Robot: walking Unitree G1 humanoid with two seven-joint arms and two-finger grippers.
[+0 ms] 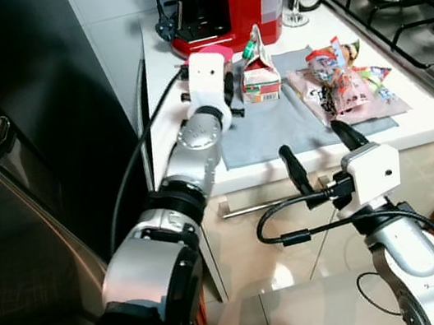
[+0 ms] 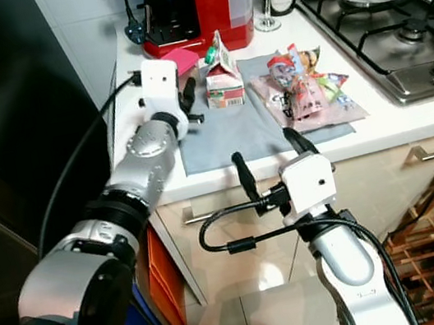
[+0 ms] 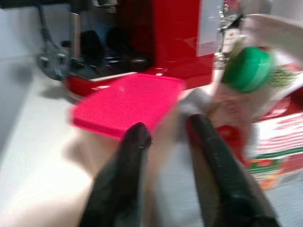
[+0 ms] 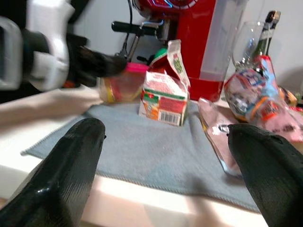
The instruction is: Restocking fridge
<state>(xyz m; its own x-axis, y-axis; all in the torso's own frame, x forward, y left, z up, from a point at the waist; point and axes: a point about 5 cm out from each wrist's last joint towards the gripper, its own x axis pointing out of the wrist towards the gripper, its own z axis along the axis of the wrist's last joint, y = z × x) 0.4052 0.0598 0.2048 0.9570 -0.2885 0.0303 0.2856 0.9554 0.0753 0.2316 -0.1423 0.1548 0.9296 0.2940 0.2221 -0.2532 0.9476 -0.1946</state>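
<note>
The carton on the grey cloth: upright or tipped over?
Upright. The carton stands on its base on the grey cloth, its gabled top and green cap pointing up, beside the left gripper.

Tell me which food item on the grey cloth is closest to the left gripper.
The carton with the green cap, standing upright just beside the left gripper. The snack packets lie farther along the cloth, toward the stove.

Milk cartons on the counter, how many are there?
1. The carton with the green cap stands on the grey cloth, beside the left tool. Another could hide behind the snack bags.
</note>
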